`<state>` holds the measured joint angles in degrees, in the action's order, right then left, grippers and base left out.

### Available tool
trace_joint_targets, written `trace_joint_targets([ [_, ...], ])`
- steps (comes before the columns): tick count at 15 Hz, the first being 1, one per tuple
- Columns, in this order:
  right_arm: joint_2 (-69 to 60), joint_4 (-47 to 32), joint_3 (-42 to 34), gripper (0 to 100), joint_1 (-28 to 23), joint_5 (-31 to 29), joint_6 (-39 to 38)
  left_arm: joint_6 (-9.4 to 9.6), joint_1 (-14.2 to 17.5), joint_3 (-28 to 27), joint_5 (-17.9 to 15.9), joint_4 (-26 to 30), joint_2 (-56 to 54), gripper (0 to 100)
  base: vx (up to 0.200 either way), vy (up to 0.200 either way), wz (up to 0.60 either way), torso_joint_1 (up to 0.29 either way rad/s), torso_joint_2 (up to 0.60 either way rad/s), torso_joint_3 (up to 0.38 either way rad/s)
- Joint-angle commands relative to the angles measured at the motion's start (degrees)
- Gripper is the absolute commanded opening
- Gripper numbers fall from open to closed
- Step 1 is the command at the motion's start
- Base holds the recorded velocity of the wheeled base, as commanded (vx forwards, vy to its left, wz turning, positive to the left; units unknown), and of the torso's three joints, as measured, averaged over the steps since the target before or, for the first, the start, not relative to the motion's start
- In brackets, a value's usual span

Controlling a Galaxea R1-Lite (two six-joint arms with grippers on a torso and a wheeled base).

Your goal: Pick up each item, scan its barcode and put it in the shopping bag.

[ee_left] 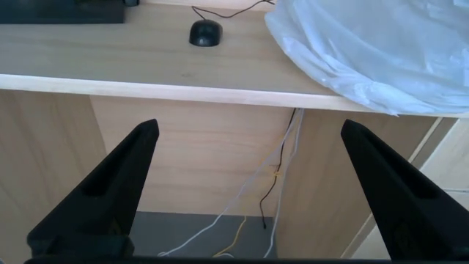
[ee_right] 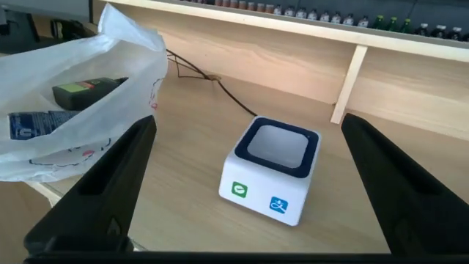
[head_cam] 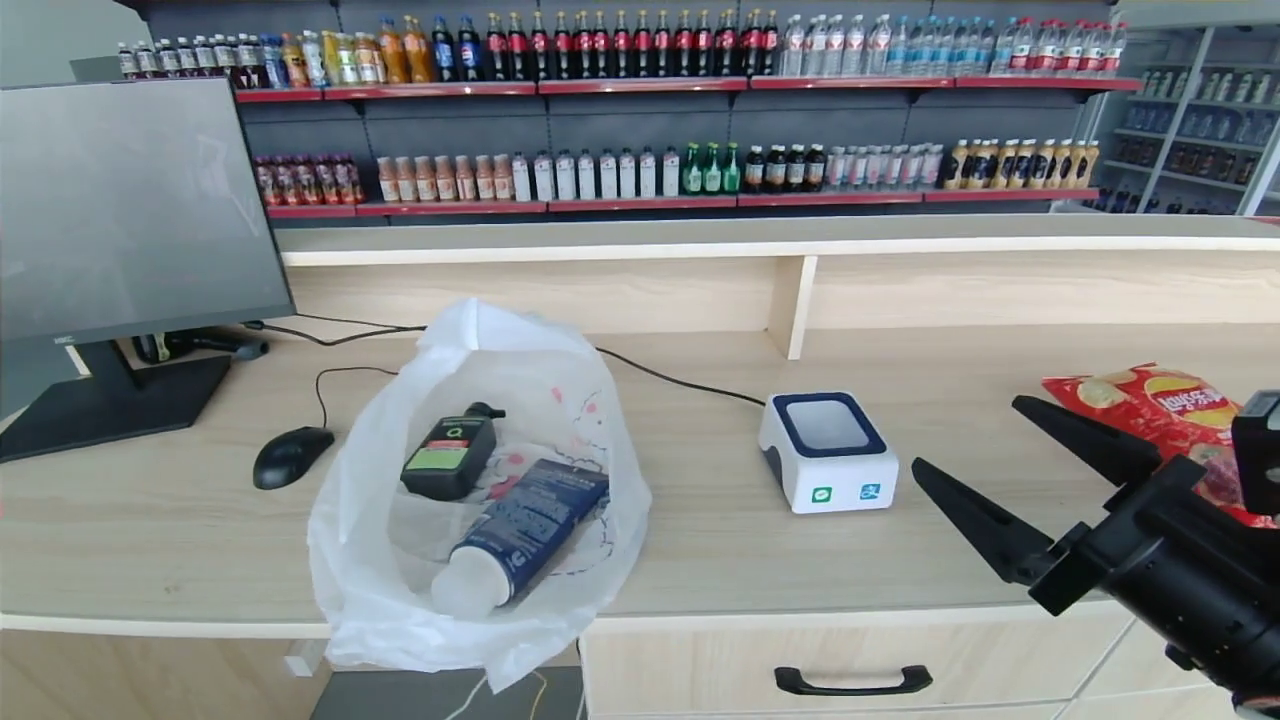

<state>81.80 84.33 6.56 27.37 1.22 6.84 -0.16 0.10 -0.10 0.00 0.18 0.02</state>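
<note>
R gripper [head_cam: 965,432] wide open, empty, over counter's [head_cam: 720,540] front-right edge near scanner [head_cam: 828,452]. L gripper [ee_left: 249,128] wide open, empty, in front of front edge. Chips bag [head_cam: 1150,400] at right edge. Bottle [head_cam: 450,455], tube [head_cam: 520,530] in shopping bag [head_cam: 360,560], front-left.

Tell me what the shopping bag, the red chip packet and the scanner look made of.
Shopping bag: thin, translucent white plastic film; it crinkles and is see-through. Chip packet: probably glossy printed plastic or foil film, judging by its sheen and creases. Scanner: smooth white hard plastic shell, seemingly, with a dark-framed top window of glass or clear plastic.
</note>
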Motion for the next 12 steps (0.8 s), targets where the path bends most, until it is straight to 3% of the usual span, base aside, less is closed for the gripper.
trace_joint_targets([
  [1, -0.59, 0.04, -0.93, 100, -0.12, 0.01, -0.07, -0.46, -0.01, 0.01, 0.09, -0.01, -0.02, 100, 0.000, -0.200, 0.00, 0.002, 0.01, 0.002],
  [6, 3.28, 0.92, 1.70, 100, -1.79, -0.08, -0.95, -0.19, -0.01, 0.01, 0.00, -0.01, -0.02, 100, 0.000, -0.200, 0.00, 0.001, 0.00, 0.004],
  [12, 3.81, 0.83, -0.32, 100, -1.79, -0.08, -0.86, -0.28, -0.01, 0.01, 0.00, -0.01, -0.02, 100, 0.000, -0.200, 0.00, 0.002, 0.00, 0.004],
])
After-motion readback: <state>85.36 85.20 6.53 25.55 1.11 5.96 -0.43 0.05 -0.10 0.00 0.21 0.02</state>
